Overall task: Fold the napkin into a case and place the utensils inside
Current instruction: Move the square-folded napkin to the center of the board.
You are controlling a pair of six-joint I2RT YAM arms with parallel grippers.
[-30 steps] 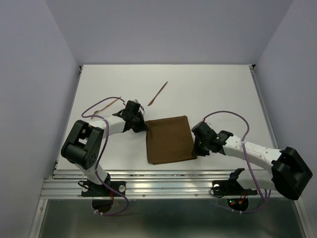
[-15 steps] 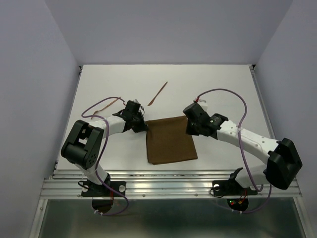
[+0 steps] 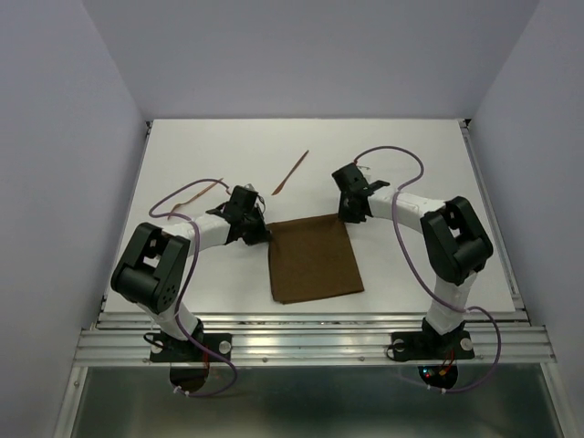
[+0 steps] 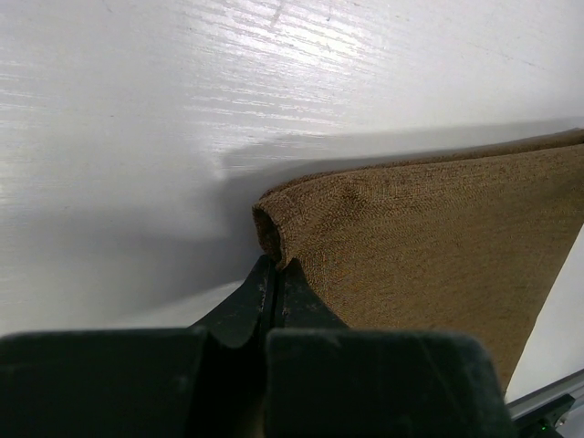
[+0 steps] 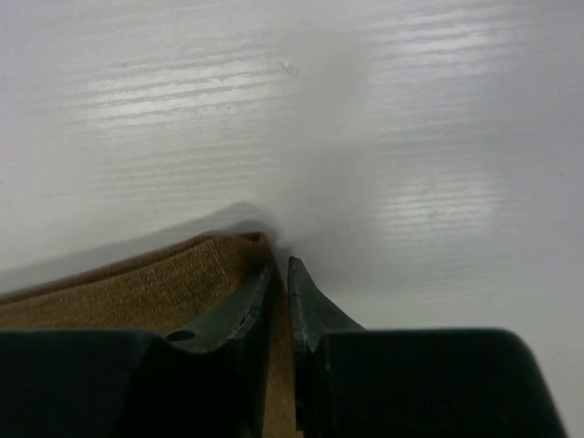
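Your left gripper [image 4: 274, 266] is clamped on the napkin [image 4: 429, 246] corner. Your right gripper [image 5: 281, 269] sits nearly closed at its corner, grip unclear. Only overhead shows the utensils [image 3: 292, 172].

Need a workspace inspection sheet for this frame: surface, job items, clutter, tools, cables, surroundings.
Surface: white table, no marks or spills seen.
Job's things: napkin folded flat into a rectangle near the front edge. Two utensils lie outside it on the table, one far-centre, the other far-left.
Clutter: nothing seen.
Tools: left tool shut on the napkin's far-left corner. Right tool at the far-right corner, fingers almost together, grip cannot be told.
Cables: a purple cable loops over each arm; the left one passes by the far-left utensil.
Surroundings: pale walls on three sides, metal rail at the near edge.
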